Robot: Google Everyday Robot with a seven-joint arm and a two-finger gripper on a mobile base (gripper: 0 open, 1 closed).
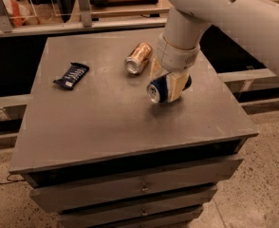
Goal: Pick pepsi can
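The cream two-finger tool (166, 83) grips the small blue aluminium pepsi can (158, 91) sideways; a gold can (138, 58) lies near on the grey bench (106, 122)

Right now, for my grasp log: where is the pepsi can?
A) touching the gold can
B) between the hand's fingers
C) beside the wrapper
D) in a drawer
B: the hand is shut on the pepsi can, apart from the gold can and the wrapper.
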